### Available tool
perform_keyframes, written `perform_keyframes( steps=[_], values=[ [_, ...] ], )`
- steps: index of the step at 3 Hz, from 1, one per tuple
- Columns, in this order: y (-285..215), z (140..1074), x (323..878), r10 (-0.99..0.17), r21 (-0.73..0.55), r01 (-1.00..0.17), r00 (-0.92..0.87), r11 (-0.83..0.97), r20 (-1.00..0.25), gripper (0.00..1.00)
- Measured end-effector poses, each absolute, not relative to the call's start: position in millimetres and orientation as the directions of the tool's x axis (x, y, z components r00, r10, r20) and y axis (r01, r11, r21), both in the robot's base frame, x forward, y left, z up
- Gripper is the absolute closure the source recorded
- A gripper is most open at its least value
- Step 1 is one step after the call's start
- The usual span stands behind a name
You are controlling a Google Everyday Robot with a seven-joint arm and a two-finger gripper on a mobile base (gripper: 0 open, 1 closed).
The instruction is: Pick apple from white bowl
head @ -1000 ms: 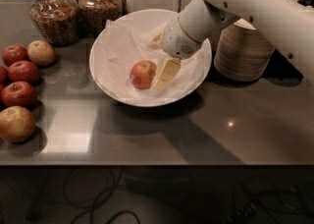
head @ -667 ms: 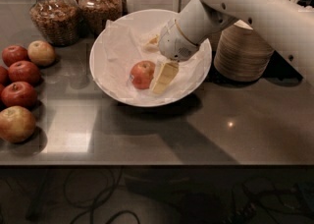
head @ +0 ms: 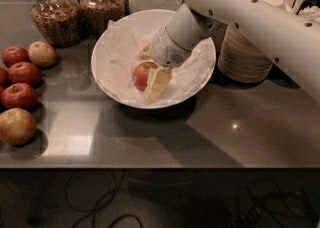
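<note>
The apple, red-orange with a yellowish blush, lies in the middle of the wide white bowl, on crumpled white paper. My gripper reaches down into the bowl from the upper right on a white arm. It is open, with the apple's right side between its pale fingers. One finger rests in front and to the right of the apple. The other shows just behind it. The wrist hides the apple's top right part.
Several red and yellowish apples lie at the table's left edge. Two glass jars stand behind the bowl on the left. A stack of beige paper bowls stands to the right, with utensils behind it.
My gripper has shifted a little to the left and lower, closer around the apple. The apple has not moved in the bowl.
</note>
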State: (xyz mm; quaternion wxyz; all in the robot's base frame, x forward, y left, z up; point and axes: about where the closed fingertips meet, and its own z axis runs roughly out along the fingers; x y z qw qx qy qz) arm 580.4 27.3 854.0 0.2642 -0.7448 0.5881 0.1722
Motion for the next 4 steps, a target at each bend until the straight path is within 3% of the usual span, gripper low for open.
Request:
perform_keyframes(
  steps=[3, 4],
  values=[
    [27.3, 853.9, 580.4, -0.785, -0.191, -0.967, 0.249, -0.169, -0.567, 0.85],
    [27.4, 854.0, 580.3, -0.785, -0.191, -0.967, 0.249, -0.169, -0.567, 1.0]
  ],
)
